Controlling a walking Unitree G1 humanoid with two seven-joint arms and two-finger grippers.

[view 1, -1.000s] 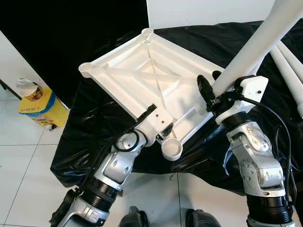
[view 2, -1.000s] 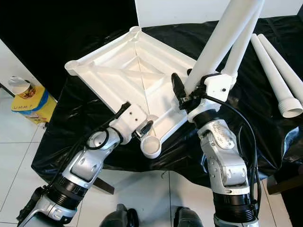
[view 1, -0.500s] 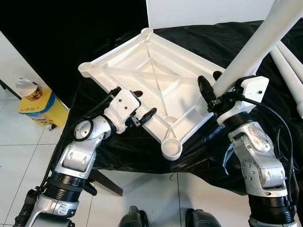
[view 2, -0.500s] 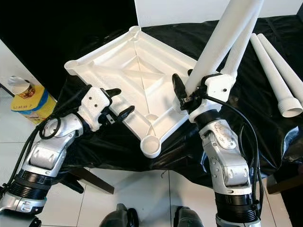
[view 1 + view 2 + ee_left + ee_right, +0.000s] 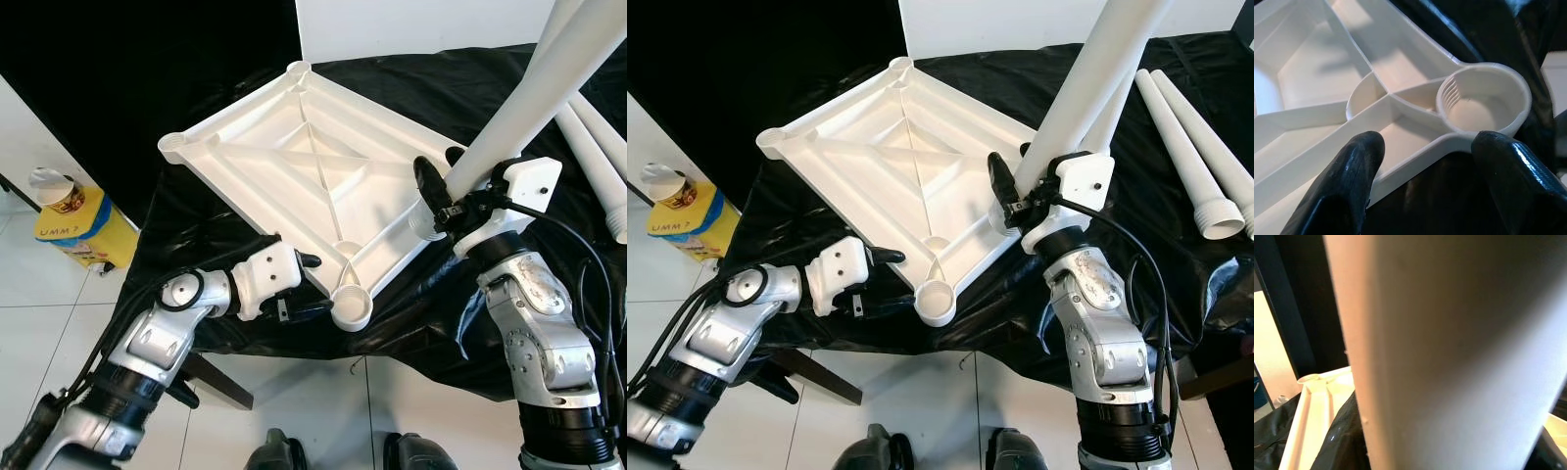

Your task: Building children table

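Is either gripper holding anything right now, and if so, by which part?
The right gripper holds a white table leg near its lower end. The left gripper is open and holds nothing, its fingers astride the tabletop edge beside a corner socket.

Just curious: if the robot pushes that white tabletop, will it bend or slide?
Probably stiff: the tabletop has crossing ribs. Likely light, being thin plastic. It may slide on the glossy black sheet, and its corner socket lies near the edge.

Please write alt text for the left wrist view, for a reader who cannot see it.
A round threaded leg socket at the corner of an upside-down white plastic tabletop lies on black sheeting. The left tool is open, its two black fingers either side of the tabletop's edge.
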